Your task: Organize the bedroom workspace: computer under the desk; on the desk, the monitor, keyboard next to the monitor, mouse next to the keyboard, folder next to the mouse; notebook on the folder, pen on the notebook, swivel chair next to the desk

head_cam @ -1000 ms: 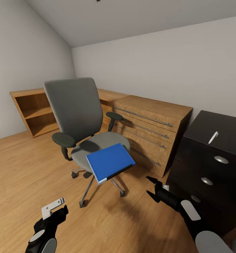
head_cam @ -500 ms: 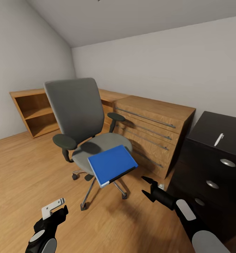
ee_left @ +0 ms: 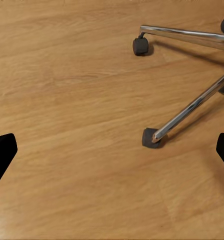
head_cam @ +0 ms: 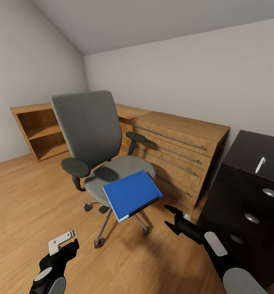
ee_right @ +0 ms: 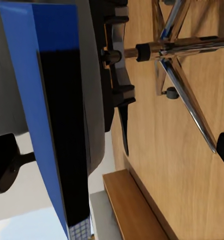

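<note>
Grey walls (head_cam: 202,73), sloped ceiling (head_cam: 153,20), light wood floor (head_cam: 26,196), oak dresser (head_cam: 177,151), open oak shelves (head_cam: 41,130).

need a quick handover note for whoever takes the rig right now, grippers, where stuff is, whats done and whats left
Left gripper: open, empty, low over the floor near the chair base.
Right gripper: open, empty, pointed at the folder's near edge, not touching.
Folder: on the chair seat, overhanging its front edge.
Pen: lying on the black drawer unit to the right.
Done: nothing visible yet.
Left: take the folder to the desk, then notebook and pen on it, then move the chair to the desk. Monitor, keyboard, mouse, computer still to check.
</note>
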